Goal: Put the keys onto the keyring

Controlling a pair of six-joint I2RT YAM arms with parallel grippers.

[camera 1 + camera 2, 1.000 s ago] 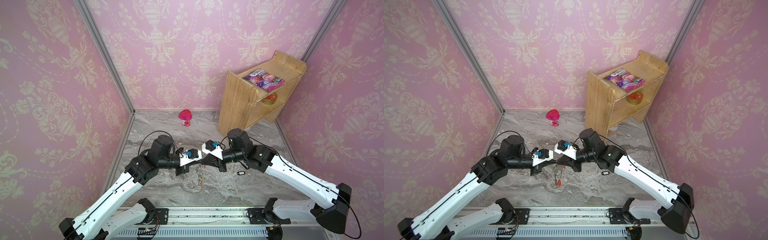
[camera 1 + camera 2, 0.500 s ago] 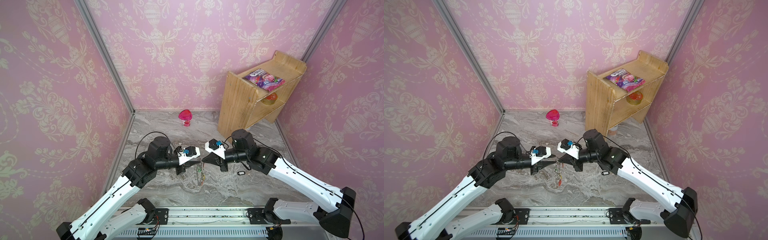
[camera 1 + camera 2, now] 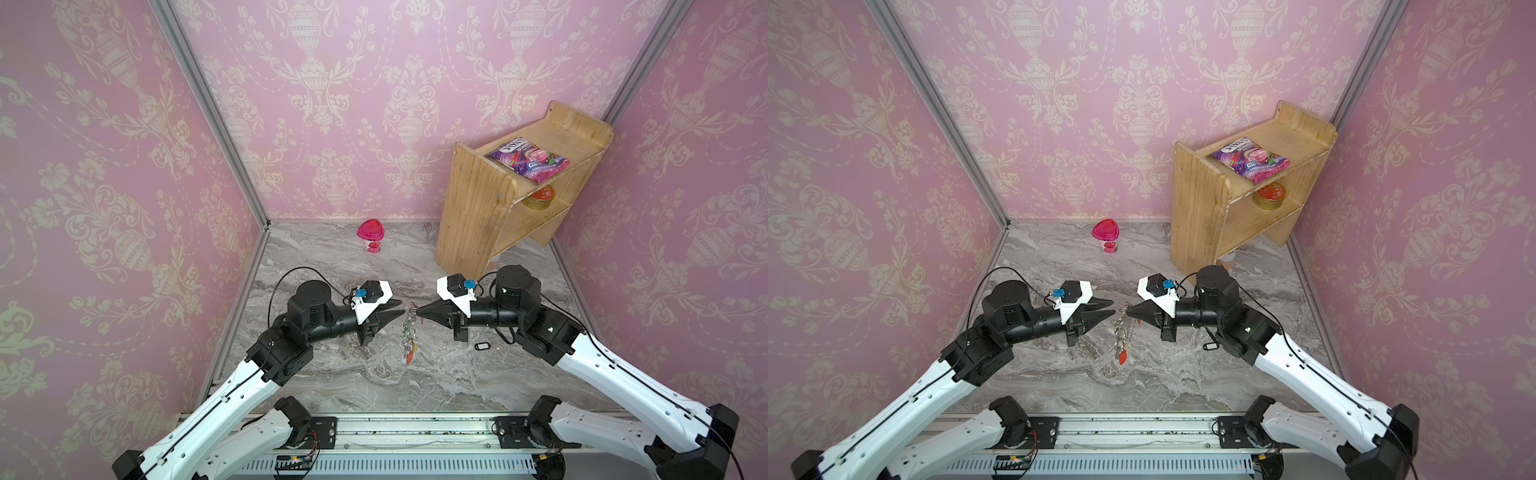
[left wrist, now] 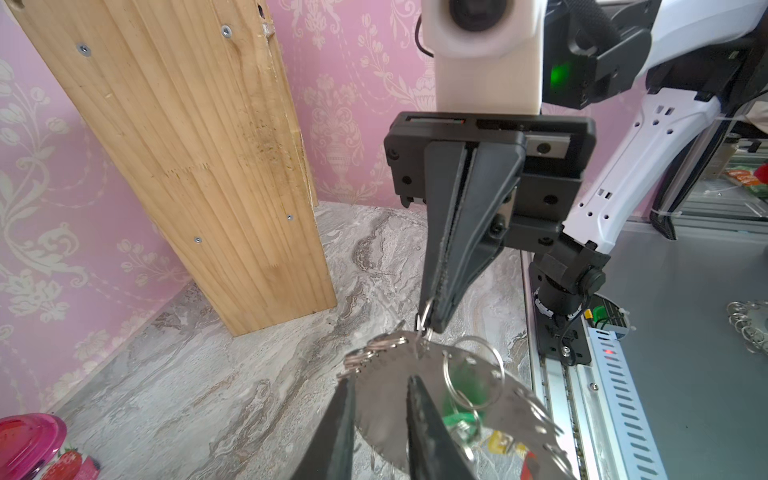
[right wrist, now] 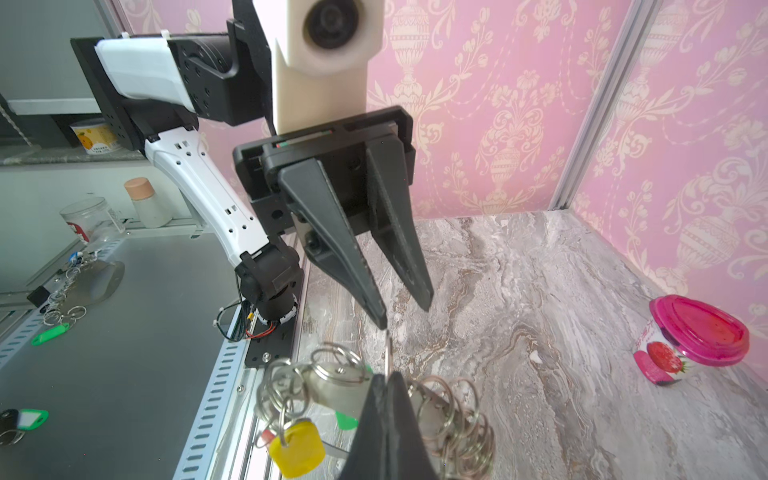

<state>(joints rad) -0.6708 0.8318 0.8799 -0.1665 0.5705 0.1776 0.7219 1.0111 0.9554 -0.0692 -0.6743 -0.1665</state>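
Your right gripper (image 3: 419, 311) is clamped fully closed on one small ring at the upper edge of the keyring (image 4: 382, 395). The crescent plate hangs from that pinch and shows edge-on in both top views. Its yellow tag (image 5: 297, 451), green tag (image 4: 465, 390) and red tag (image 3: 409, 356) dangle below.

Your left gripper (image 3: 398, 306) faces it from the other side, jaws a modest way apart and holding nothing. Its tips sit close beside the plate's upper edge; you can't tell whether they touch it.

A black-framed tag lies flat on the marble tabletop (image 3: 374, 386) just beside your right arm's wrist, apart from the keyring.

Farther back, a pink-lidded strawberry cup (image 3: 370, 235) stands near the rear wall. The wooden shelf (image 3: 473, 216) carries a purple snack packet (image 3: 528, 160) on top and a tin (image 3: 539, 196) below.
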